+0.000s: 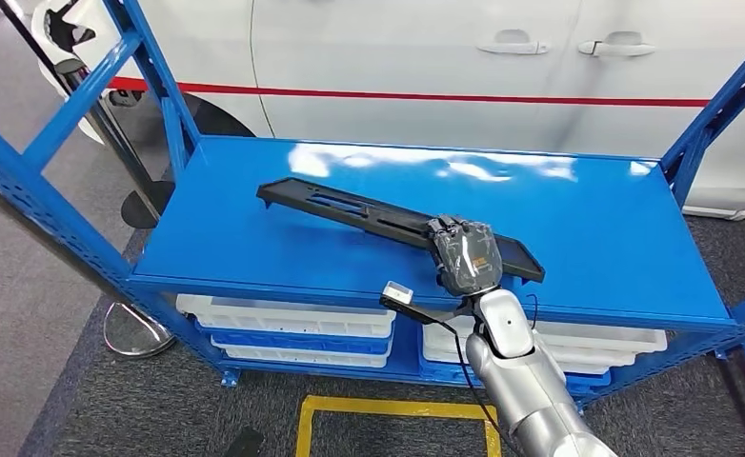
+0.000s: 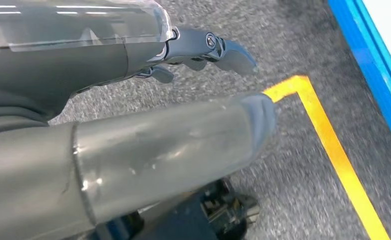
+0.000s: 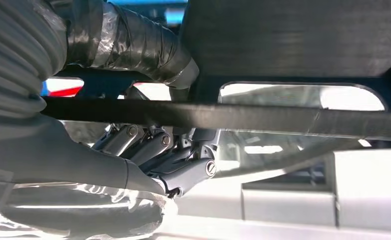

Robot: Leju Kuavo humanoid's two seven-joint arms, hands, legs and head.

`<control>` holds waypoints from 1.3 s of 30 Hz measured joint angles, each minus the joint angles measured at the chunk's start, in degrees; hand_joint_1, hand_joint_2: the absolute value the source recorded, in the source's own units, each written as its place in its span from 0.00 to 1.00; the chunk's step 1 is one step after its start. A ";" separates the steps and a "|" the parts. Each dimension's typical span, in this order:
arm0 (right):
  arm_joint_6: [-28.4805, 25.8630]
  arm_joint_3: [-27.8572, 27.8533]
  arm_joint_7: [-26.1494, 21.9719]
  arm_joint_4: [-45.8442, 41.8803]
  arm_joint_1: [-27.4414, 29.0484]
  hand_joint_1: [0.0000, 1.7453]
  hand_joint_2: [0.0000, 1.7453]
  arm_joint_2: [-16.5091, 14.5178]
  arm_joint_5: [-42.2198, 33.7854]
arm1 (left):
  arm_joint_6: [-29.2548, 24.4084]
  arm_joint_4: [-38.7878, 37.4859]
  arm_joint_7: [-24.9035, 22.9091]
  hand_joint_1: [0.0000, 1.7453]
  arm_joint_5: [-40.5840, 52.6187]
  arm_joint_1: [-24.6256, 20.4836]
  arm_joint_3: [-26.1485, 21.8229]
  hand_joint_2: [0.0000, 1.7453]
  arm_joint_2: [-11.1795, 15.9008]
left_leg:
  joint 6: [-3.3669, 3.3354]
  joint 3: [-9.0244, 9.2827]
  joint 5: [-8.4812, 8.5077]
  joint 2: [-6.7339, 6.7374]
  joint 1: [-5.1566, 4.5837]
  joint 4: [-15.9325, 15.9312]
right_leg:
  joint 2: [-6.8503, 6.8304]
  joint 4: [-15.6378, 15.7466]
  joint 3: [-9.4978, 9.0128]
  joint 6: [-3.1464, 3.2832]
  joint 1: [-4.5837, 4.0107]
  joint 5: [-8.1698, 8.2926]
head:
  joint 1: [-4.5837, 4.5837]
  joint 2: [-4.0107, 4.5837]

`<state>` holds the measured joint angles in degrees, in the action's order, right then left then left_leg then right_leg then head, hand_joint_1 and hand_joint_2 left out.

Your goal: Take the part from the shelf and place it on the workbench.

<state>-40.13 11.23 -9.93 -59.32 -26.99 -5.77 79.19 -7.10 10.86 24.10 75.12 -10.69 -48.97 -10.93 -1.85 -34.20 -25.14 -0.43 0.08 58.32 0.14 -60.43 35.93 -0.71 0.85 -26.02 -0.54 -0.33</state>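
Right hand (image 1: pixel 465 255) wrapped around a long black slotted part (image 1: pixel 350 208) near its right end, thumb on one face and dark fingers (image 3: pixel 153 150) curled under the other in the right wrist view. Part stretched diagonally over the top deck of a blue steel shelf (image 1: pixel 254 238), far end on or just above the deck, hard to tell which. Left hand (image 2: pixel 133 125) hanging above grey carpet beside yellow floor tape (image 2: pixel 333 150), fingers apart, holding nothing. White bins (image 1: pixel 283 319) stacked on the lower level; white car (image 1: pixel 397 57) with a red stripe behind.
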 joint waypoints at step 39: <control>0.11 -9.65 -29.48 -52.86 11.19 1.00 1.00 -12.72 -8.79 | -7.50 0.42 3.44 0.00 -2.08 -0.23 1.84 1.00 -1.39 | -0.83 0.76 -0.84 -0.06 0.00 0.32 | 0.04 -8.11 3.06 -0.29 0.25 -2.78 | 0.05 0.00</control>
<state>-40.02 1.58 -39.41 -112.18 -15.80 -18.49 70.40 -14.60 11.28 27.54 73.05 -10.92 -47.12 -12.32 -2.68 -33.44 -25.98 -0.49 0.08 58.64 0.18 -68.54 38.99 -1.01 1.11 -28.80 -0.49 -0.33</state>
